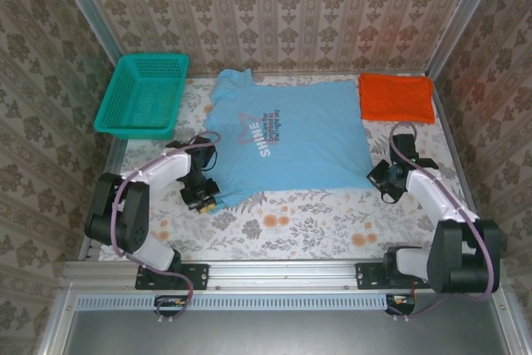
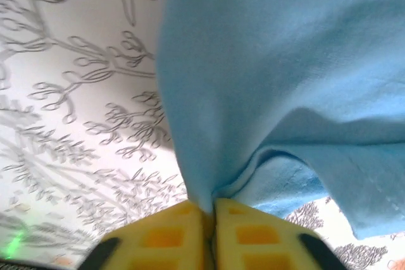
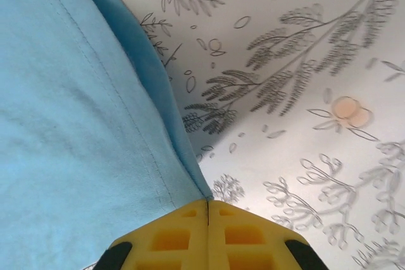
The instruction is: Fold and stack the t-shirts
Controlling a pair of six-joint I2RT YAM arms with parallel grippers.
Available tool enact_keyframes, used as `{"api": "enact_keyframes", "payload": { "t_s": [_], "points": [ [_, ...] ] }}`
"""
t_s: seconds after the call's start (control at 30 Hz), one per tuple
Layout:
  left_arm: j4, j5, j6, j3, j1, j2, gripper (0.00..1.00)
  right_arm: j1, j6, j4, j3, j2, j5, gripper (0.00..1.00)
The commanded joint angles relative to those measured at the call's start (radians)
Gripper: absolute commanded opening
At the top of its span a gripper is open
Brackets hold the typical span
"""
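Observation:
A light blue t-shirt (image 1: 287,139) with a "SHINE" star print lies spread across the middle of the table. My left gripper (image 1: 205,199) is shut on its near-left corner, and in the left wrist view the blue cloth (image 2: 278,67) bunches up between the yellow fingertips (image 2: 166,235) of that gripper (image 2: 212,210). My right gripper (image 1: 386,179) is shut on the shirt's near-right corner; the hemmed edge (image 3: 82,124) runs into the closed yellow jaws of the gripper (image 3: 208,205). A folded orange cloth (image 1: 396,97) lies flat at the back right.
A teal mesh basket (image 1: 143,96) stands at the back left. A floral tablecloth (image 1: 307,222) covers the table, with bare room along its front. Patterned walls close in the back and both sides.

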Motion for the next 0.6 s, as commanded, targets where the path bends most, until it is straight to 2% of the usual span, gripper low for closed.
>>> {"api": "enact_keyframes", "payload": {
  "t_s": [0.0,0.1,0.13,0.2,0.23,0.33,0.57],
  "points": [
    [-0.134,-0.065,0.002,0.081,0.004,-0.035,0.37,-0.018,0.032,-0.107,-0.016,-0.036,0.038,0.00],
    [-0.200,-0.143,0.006,0.180,0.026,-0.061,0.47,-0.025,0.047,-0.143,-0.022,-0.048,0.054,0.00],
    [-0.223,-0.172,0.003,0.215,0.041,-0.069,0.53,-0.025,0.054,-0.151,-0.025,-0.058,0.062,0.00],
    [-0.269,-0.216,-0.010,0.285,0.087,-0.086,0.72,-0.026,0.067,-0.168,-0.031,-0.083,0.067,0.00],
    [-0.276,-0.218,-0.013,0.309,0.110,-0.088,0.75,-0.025,0.073,-0.174,-0.035,-0.093,0.067,0.00],
    [-0.241,-0.171,-0.001,0.371,0.171,-0.061,0.76,-0.026,0.077,-0.182,-0.059,-0.101,0.050,0.00],
    [-0.146,-0.072,0.053,0.550,0.163,0.188,0.56,-0.027,0.067,-0.187,-0.071,-0.110,0.077,0.00]
  ]
}}
